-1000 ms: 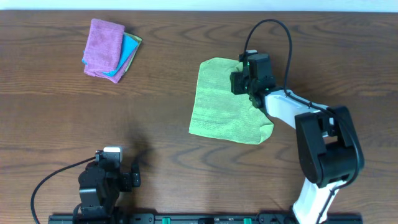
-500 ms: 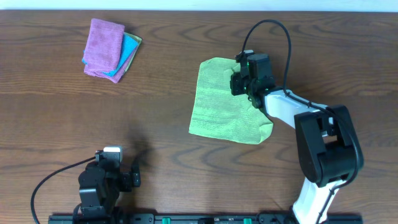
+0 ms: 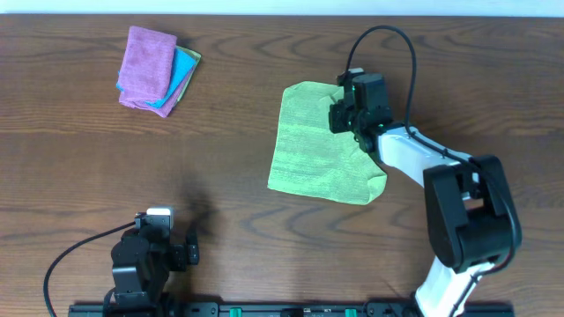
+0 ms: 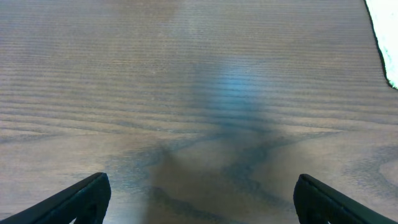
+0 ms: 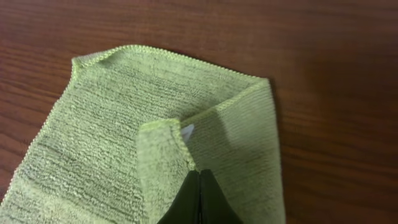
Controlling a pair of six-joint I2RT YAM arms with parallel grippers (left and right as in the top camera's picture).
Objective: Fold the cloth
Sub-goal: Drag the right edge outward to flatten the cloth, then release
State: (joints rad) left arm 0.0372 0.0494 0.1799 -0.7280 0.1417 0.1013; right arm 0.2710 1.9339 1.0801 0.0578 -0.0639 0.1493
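Note:
The green cloth (image 3: pixel 319 148) lies spread on the brown table, right of centre. My right gripper (image 3: pixel 350 113) is over its far right corner. In the right wrist view the cloth (image 5: pixel 118 130) has that corner pulled up into a raised fold. The right gripper (image 5: pixel 199 177) is shut on the edge of that fold, its black jaws pressed together. My left gripper (image 4: pixel 200 200) stands wide open over bare wood at the near left, with nothing between its fingers (image 4: pixel 87 196). The left arm (image 3: pixel 145 255) is far from the cloth.
A stack of folded cloths (image 3: pixel 157 70), purple on top with blue beneath, sits at the far left. A black rail (image 3: pixel 282 310) runs along the near edge. A white strip (image 4: pixel 387 37) shows at the upper right of the left wrist view.
My right gripper's jaws have closed on the cloth's far right corner, and the arm has shifted slightly. The left arm has not moved.

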